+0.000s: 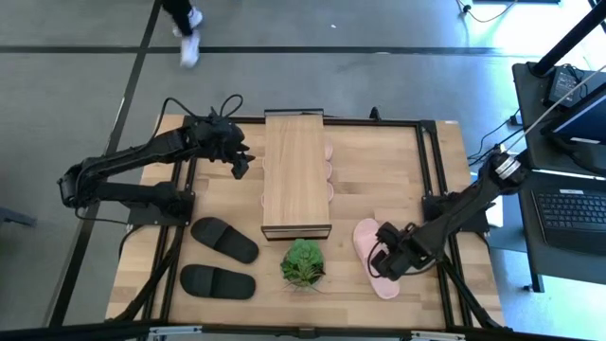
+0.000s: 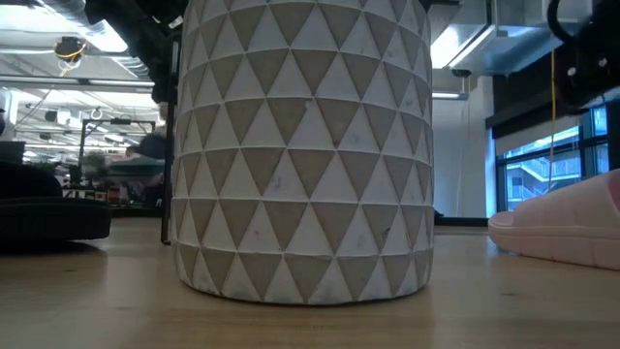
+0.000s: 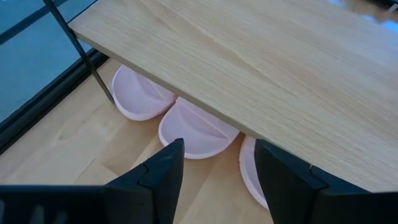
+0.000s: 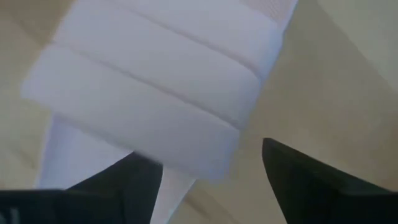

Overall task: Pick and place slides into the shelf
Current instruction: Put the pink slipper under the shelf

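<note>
My right gripper (image 1: 390, 268) is hovering over the pink slide (image 1: 373, 257) lying on the tabletop (image 1: 379, 180) near its front edge, right of the potted plant (image 1: 303, 263); fingers (image 4: 118, 186) are standing spread wide, straddling the strap (image 4: 155, 93) without clamping it (can't tell from the wrist view whether the pads are touching it). My left gripper (image 1: 239, 163) is sitting at the left side of the shelf (image 1: 295, 175) toward the back edge, jaws released, holding nothing. Its wrist view is showing three pink slides (image 3: 186, 127) tucked side by side under the shelf's plank top, ends poking out. Two black slides (image 1: 223, 239) are lying on the tabletop near the front left corner, one (image 1: 218, 281) closer to the front edge than the other, both apart from the shelf. Low view is mostly blocked by the plant's patterned pot (image 2: 302, 145); pink slide's edge is showing to its right, a black one (image 2: 53, 213) to its left.
</note>
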Available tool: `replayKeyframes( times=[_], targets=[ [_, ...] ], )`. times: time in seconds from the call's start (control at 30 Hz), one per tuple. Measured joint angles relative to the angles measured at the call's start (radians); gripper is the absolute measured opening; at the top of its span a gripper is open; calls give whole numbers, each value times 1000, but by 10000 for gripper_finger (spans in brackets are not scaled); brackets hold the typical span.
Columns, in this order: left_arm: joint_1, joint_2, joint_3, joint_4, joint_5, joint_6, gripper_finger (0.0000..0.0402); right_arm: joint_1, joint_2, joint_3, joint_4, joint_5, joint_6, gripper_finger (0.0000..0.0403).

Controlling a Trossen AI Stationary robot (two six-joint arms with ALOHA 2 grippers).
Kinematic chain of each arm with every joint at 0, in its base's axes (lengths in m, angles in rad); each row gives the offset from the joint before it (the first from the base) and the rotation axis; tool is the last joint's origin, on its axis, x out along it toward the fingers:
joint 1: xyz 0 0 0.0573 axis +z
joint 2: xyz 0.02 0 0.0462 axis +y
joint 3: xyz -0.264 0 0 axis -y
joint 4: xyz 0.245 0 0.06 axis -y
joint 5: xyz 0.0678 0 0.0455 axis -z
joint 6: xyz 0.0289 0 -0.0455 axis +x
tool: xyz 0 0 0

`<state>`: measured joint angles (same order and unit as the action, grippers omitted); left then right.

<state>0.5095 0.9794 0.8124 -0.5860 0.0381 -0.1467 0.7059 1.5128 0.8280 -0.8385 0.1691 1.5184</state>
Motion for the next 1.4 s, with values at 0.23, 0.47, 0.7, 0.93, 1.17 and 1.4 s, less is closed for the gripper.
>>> replayKeyframes(
  times=[0.23, 0.47, 0.7, 0.93, 1.17, 1.4],
  targets=[
    [0, 0, 0, 0, 0, -2, 187, 2, 61, 3, 63, 40, -2, 201],
    [0, 0, 0, 4, 0, -3, 187, -1, 61, 2, 41, 87, 0, 113],
    [0, 0, 0, 4, 0, -3, 187, -3, 62, 1, 30, 143, -1, 21],
    [0, 0, 0, 4, 0, -3, 187, -4, 41, 0, -15, 152, -1, 15],
    [0, 0, 0, 4, 0, -3, 187, -5, -66, 26, -184, 162, -9, 15],
    [0, 0, 0, 23, -1, -3, 187, -101, -191, 74, -319, 162, -286, 15]
  ],
)
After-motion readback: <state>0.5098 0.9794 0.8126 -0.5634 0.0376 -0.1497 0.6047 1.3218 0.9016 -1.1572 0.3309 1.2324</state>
